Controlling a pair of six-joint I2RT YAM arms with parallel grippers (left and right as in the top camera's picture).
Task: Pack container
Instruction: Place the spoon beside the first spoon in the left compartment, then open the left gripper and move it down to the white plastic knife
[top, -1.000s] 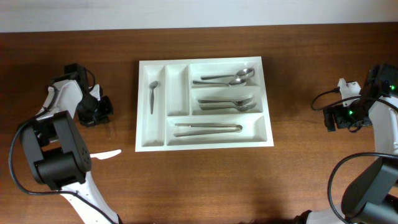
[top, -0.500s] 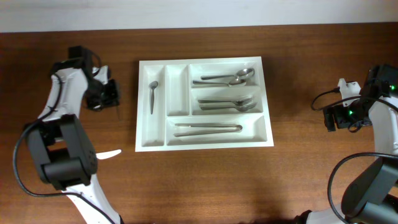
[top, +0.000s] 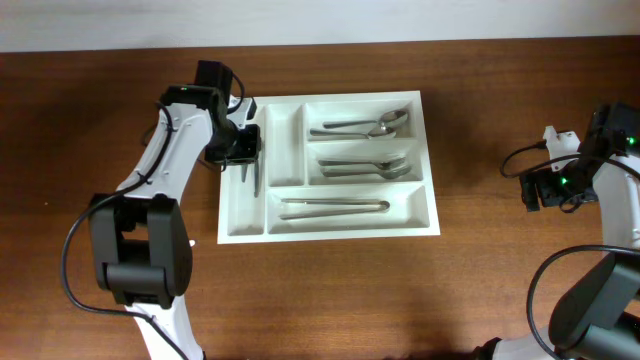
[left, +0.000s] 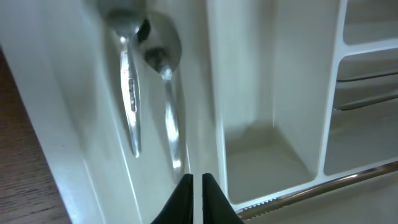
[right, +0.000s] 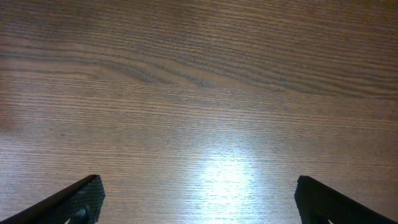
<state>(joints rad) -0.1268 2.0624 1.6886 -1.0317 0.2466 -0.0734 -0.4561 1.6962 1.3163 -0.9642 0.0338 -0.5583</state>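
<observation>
A: Where is the left gripper (left: 193, 190)?
B: Fingers together, it is hovering over two spoons (left: 130, 93) in the container's (top: 330, 233) left narrow compartment. The container is sitting centred by the tabletop's far edge.
A: Progress?
B: Seemingly nearly packed; one narrow compartment is lying empty. The right gripper (right: 199, 199) is gaping over bare wood.

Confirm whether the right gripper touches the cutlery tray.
Apart. The overhead view shows a stretch of table between the right gripper and the cutlery tray.
</observation>
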